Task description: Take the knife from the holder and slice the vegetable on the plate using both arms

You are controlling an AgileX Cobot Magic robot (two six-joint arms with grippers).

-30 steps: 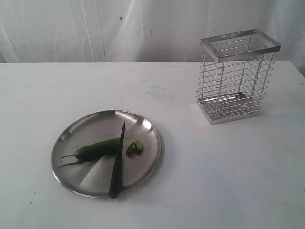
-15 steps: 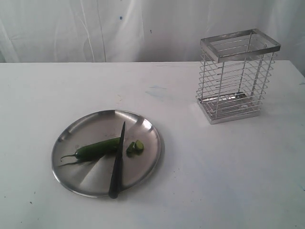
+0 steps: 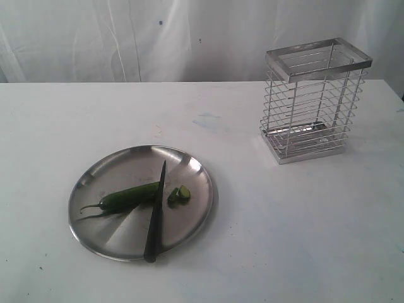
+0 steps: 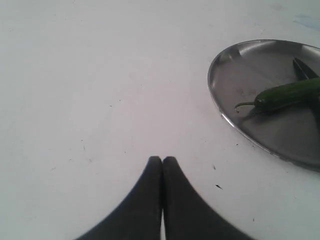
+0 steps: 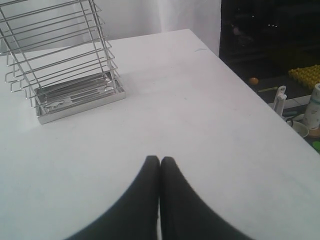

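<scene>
The steel plate (image 3: pixel 110 170) lies on the white table at front left. On it rests the green chilli (image 3: pixel 128 197) with cut slices (image 3: pixel 180 193) beside it. The dark knife (image 3: pixel 155 214) lies across the plate, handle over the near rim, tip pointing away. The wire holder (image 3: pixel 312 101) stands empty at back right. Neither arm shows in the exterior view. My left gripper (image 4: pixel 162 159) is shut and empty over bare table, apart from the plate (image 4: pixel 235 75) and chilli (image 4: pixel 285 95). My right gripper (image 5: pixel 160 159) is shut and empty, short of the holder (image 5: pixel 65 75).
A white curtain hangs behind the table. In the right wrist view the table's edge (image 5: pixel 240 82) runs close by, with a dark space and small items (image 5: pixel 312 107) beyond it.
</scene>
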